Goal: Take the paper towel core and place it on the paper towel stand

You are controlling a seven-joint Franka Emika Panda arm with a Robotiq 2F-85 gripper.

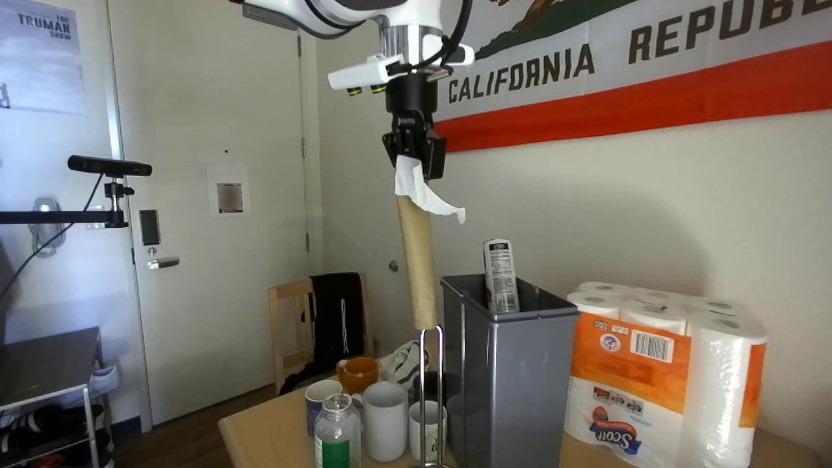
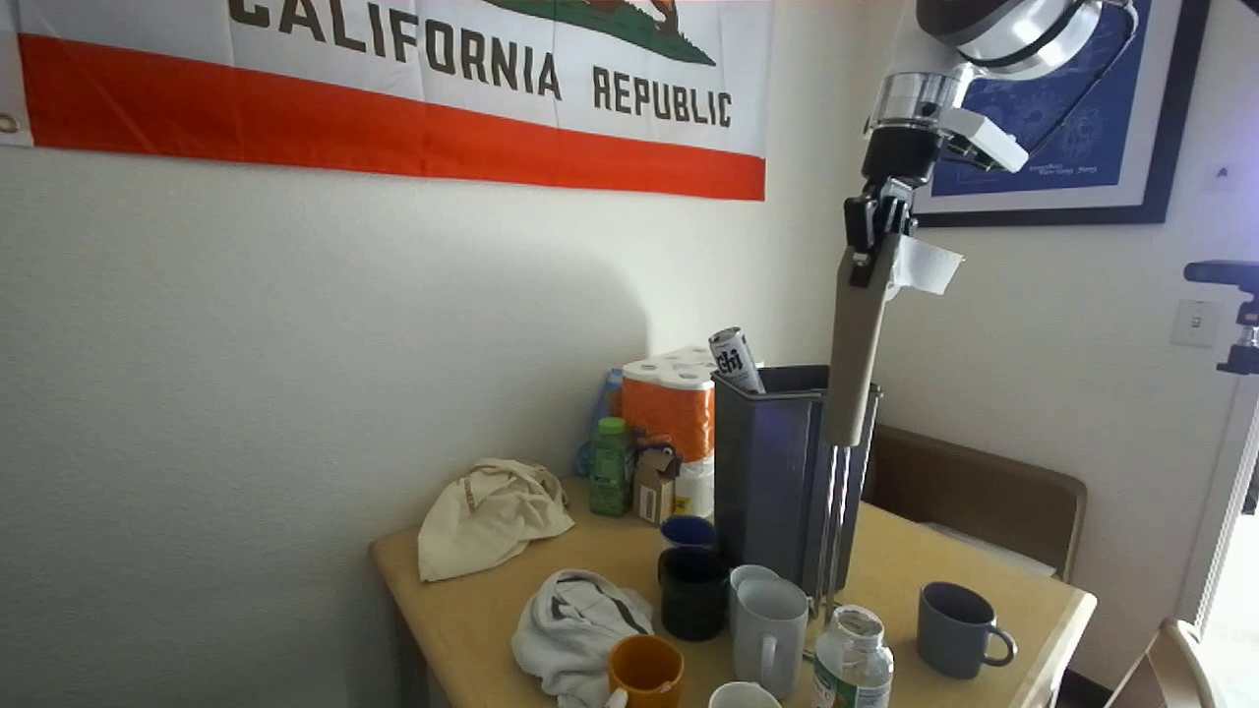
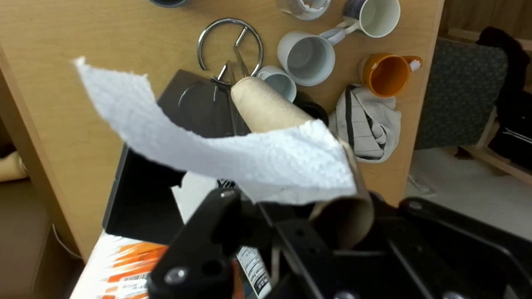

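Observation:
The paper towel core [image 1: 416, 260], a long tan tube with a white scrap [image 1: 416, 185] at its upper end, hangs slightly tilted from my gripper [image 1: 419, 170]. The gripper is shut on the core's upper end; its fingers also show in the wrist view [image 3: 338, 220]. The paper towel stand [image 1: 422, 403], a thin looped silver rod, stands on the table directly below. In both exterior views the core's lower end meets the stand's top [image 2: 834, 531]. In the wrist view the core [image 3: 266, 106] covers the loop's top. I cannot tell whether the loop is inside, touching or behind the core.
The grey metal box [image 1: 526, 383] stands close beside the stand, with a white can [image 1: 502, 276] sticking out. The wrapped roll pack [image 1: 627, 364] is beyond it. White mugs [image 2: 770, 629], a clear bottle [image 2: 854, 659] and a grey mug [image 2: 954, 629] surround the stand's base.

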